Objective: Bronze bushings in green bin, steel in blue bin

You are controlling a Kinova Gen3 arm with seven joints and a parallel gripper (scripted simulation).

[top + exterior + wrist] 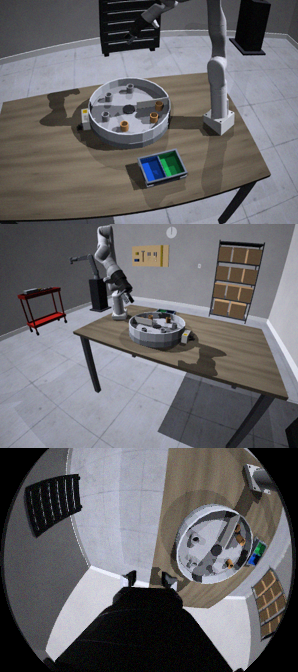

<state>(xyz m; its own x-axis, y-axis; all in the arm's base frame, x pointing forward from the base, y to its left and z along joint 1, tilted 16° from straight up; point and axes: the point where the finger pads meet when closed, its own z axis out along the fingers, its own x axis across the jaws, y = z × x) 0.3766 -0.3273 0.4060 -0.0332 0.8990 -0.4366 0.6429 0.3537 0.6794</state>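
A round grey turntable (129,111) stands on the wooden table; it also shows in the exterior view (156,329) and in the wrist view (214,544). Three bronze bushings ride on it (124,126) (153,117) (159,105). Three steel bushings ride on its left and far side (105,116) (108,97) (130,88). A divided bin sits near the front edge, with a blue half (153,168) and a green half (171,163). My gripper (129,37) is open and empty, high above the floor behind the table, far from the turntable. Its fingertips show in the wrist view (150,579).
The arm's base (218,121) is bolted to the table right of the turntable. A small white box (85,118) is fixed to the turntable's left side. A black drawer cabinet (129,26) stands behind the table. A fixed divider wall (148,104) crosses the turntable's right half.
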